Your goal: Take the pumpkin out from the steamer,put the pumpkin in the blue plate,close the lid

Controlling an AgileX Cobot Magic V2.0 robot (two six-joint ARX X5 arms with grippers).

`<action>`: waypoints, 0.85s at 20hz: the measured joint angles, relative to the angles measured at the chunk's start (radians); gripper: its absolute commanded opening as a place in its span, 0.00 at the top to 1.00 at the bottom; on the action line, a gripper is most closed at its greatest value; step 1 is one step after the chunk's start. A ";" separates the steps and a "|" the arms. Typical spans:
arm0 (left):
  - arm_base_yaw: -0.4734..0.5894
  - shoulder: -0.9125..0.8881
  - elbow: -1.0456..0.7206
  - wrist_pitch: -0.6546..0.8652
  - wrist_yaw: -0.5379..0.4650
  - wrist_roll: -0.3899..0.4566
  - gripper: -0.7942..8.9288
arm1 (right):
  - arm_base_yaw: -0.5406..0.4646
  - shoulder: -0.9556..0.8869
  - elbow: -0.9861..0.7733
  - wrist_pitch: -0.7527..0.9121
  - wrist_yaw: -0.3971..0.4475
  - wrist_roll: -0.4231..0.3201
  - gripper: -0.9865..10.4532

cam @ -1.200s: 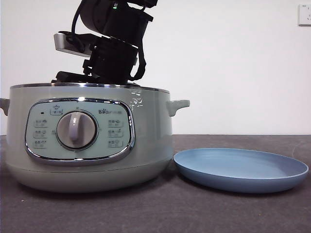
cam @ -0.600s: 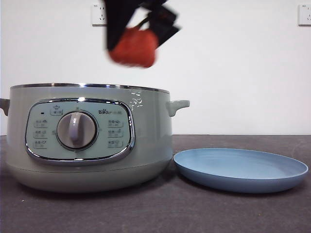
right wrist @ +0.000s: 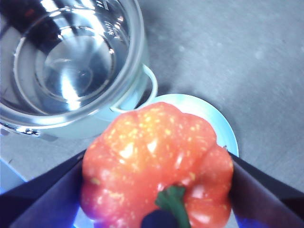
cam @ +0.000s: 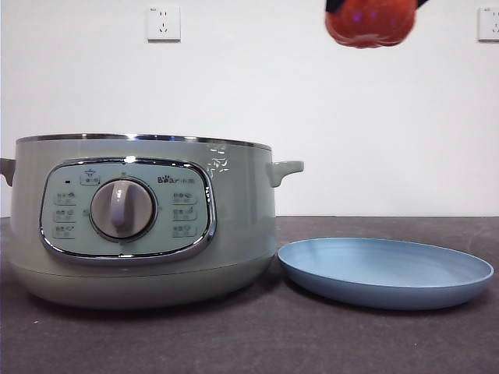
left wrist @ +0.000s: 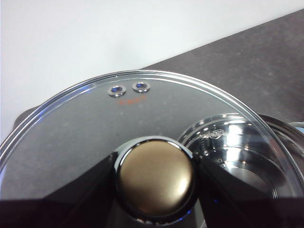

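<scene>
One straight drop remains: the pumpkin (right wrist: 156, 166), clamped in the right gripper (right wrist: 156, 209), is held high over the plate (cam: 386, 273). The lid (left wrist: 142, 118) is gripped by the left gripper (left wrist: 154, 178).

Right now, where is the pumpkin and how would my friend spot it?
Start at the big green steamer, then look at the blue plate beside it. High above that plate, the right gripper holds the pumpkin in the air. It is the only orange-red thing here, bumpy, with a green stem.
</scene>
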 measured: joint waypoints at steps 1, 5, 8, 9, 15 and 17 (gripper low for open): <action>0.000 0.002 0.000 0.000 0.004 0.000 0.93 | -0.007 -0.035 -0.053 0.035 0.006 0.012 0.92; 0.000 0.004 0.000 0.008 0.005 0.000 0.93 | -0.012 -0.143 -0.299 0.209 0.065 0.058 0.92; 0.000 0.005 0.000 0.008 0.005 0.000 0.93 | -0.019 -0.146 -0.462 0.357 0.069 0.071 0.92; 0.000 0.004 0.000 0.008 0.007 0.000 0.93 | -0.021 -0.145 -0.512 0.418 0.069 0.072 0.92; -0.001 0.005 0.000 0.010 0.058 -0.009 0.93 | -0.066 -0.043 -0.627 0.602 0.068 0.106 0.92; 0.000 0.005 0.000 0.011 0.055 -0.009 0.93 | -0.085 0.009 -0.627 0.632 0.068 0.108 0.91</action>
